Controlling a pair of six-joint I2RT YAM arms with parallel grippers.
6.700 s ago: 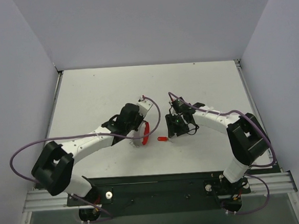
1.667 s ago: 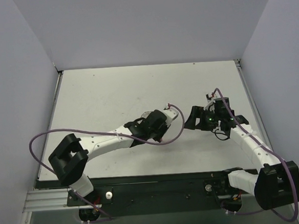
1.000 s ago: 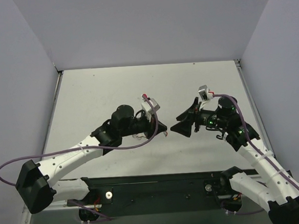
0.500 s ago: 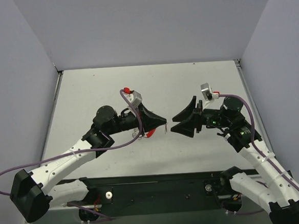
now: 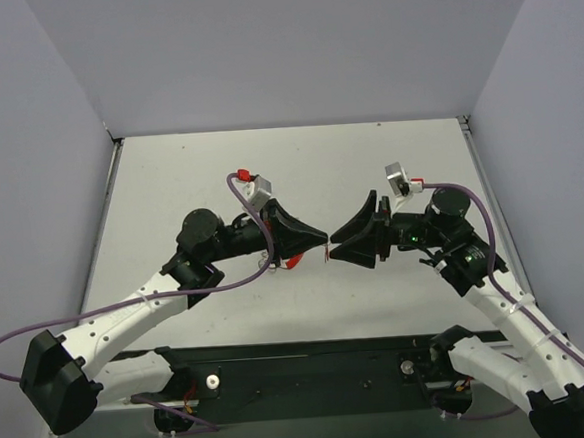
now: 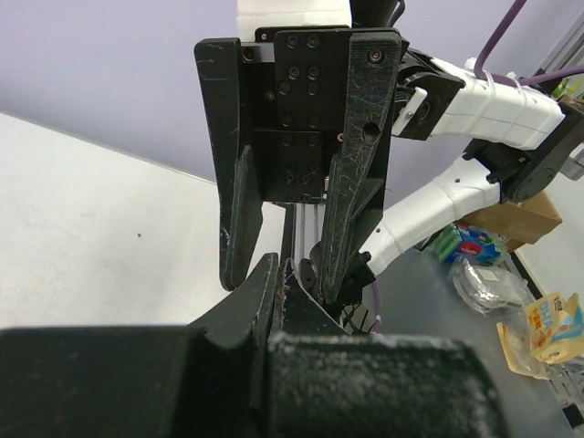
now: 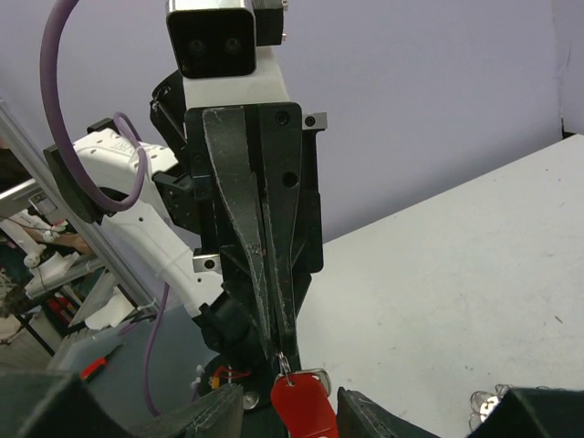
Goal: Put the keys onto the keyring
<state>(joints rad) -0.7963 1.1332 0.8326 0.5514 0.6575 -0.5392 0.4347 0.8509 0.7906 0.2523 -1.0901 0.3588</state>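
Both grippers have come closer together. The left gripper (image 7: 276, 347) pinches the key (image 7: 303, 409); its red head, cut off below, hangs inside the half-open right gripper (image 5: 334, 248). Nearer red bit: maybe the keyring (image 5: 293, 262).

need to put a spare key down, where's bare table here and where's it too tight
Bare: the table from the grippers to the back wall, and its far corners. Crowded: the centre, where the left gripper holds the key inside the open right gripper.
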